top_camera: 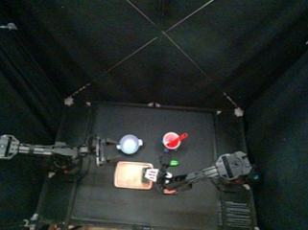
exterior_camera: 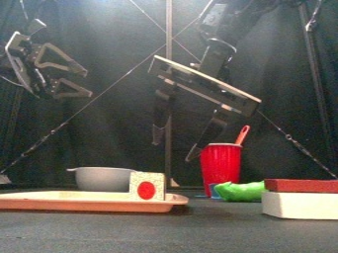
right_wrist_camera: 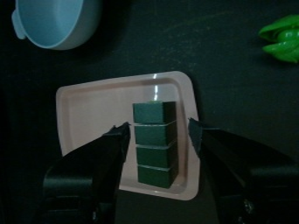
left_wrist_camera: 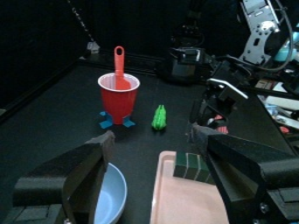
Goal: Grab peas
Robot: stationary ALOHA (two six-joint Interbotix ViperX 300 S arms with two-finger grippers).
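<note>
The peas (left_wrist_camera: 160, 116) lie on the tabletop (left_wrist_camera: 70, 122) just beside the red cup (left_wrist_camera: 115, 99), free of both my end effectors. My right end effector (right_wrist_camera: 163, 131) hangs spread above a pink tray (right_wrist_camera: 82, 131) holding a dark green block (right_wrist_camera: 155, 144); both my wrist views show that block. My left end effector (left_wrist_camera: 158, 179) is spread too, near a pale blue bowl (left_wrist_camera: 111, 194).
</note>
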